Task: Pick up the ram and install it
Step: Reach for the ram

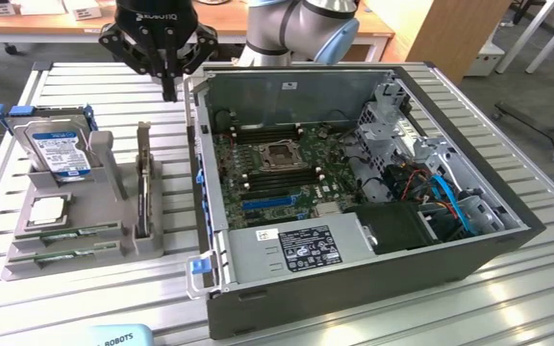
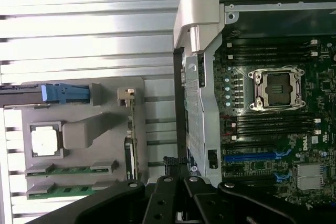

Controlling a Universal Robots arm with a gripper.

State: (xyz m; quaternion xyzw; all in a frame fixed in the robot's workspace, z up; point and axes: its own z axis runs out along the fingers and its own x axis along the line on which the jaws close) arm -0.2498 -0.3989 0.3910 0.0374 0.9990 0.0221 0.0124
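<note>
Two green ram sticks lie side by side in the front slots of the grey holder tray (image 1: 94, 216): one ram stick (image 1: 70, 234) (image 2: 71, 170) and a second (image 1: 66, 254) (image 2: 65, 190) just in front of it. My gripper (image 1: 169, 92) (image 2: 176, 165) hangs shut and holds nothing. It is above the slatted table, between the tray's far end and the far corner of the open computer case (image 1: 354, 180), well away from the ram sticks. The motherboard's long black memory slots (image 1: 262, 180) (image 2: 273, 124) flank the bare processor socket (image 1: 282, 155) (image 2: 278, 88).
On the tray stand a hard drive (image 1: 60, 148), a square silver processor chip (image 1: 48, 210) (image 2: 44, 141) and a tall dark expansion card (image 1: 142, 187). The case wall (image 1: 198, 144) rises between tray and motherboard. A power supply (image 1: 296, 249) fills the case's near end.
</note>
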